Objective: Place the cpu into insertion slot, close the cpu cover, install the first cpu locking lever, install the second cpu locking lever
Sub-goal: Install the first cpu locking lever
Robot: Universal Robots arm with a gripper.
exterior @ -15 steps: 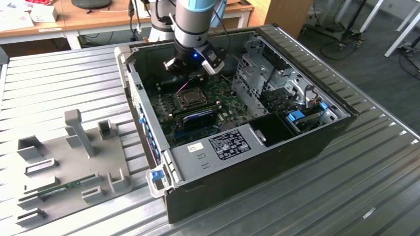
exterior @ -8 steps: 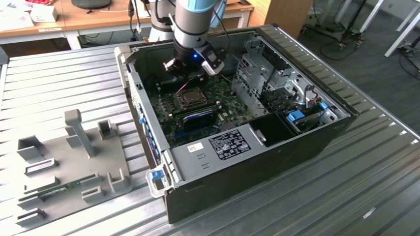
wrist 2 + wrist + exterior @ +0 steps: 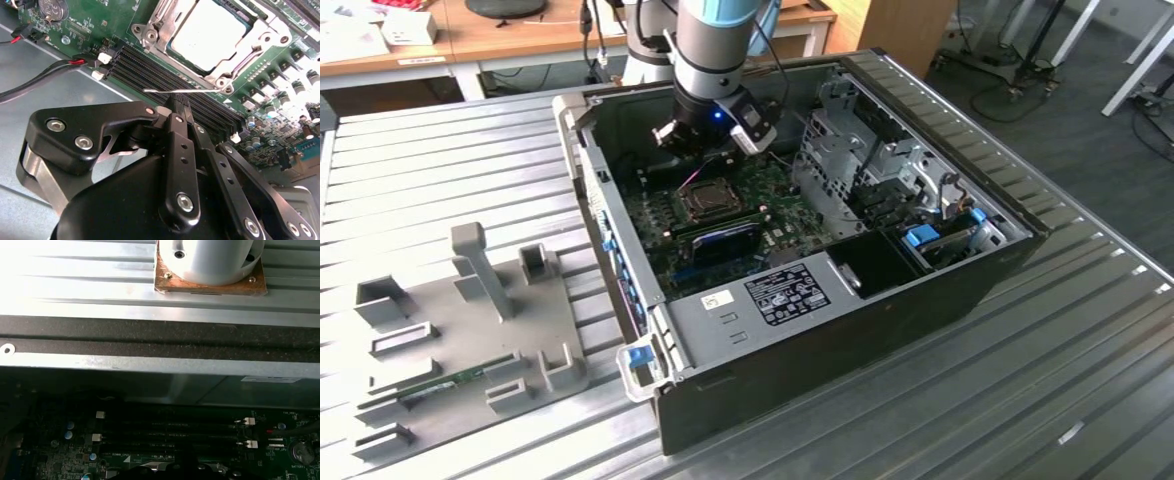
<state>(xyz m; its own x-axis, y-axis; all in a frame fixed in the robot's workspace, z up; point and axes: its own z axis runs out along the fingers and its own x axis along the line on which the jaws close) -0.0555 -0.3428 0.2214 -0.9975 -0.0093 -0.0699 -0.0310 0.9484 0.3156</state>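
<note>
Inside the open computer case point(image 3: 881, 330): gripper point(image 3: 176, 102) with fingers brought narrow, tips together and holding nothing, just beside a thin wire lever point(image 3: 165, 90) on the side of the insertion slot point(image 3: 145, 34) that faces the memory slots point(image 3: 145, 62). Touching the wire or only close to it: cannot tell. Seated flat in the insertion slot, grey top up: the cpu point(image 3: 210, 32), with the cpu cover point(image 3: 167, 27) lying down around it.

Likely trouble: slipping off so thin a wire and raking the memory slots or the green board beside the insertion slot, through a narrow tip pushing a springy rod a little off-centre. Also possible: a lever springing back before catching its hook, leaving the cpu cover unclamped.

Square chip, so no real long axis; edges parallel to the insertion slot's rim, face pointing straight out of the board. Long axis of the wire lever slanted away from the insertion slot's edge, out over the memory slots.
</note>
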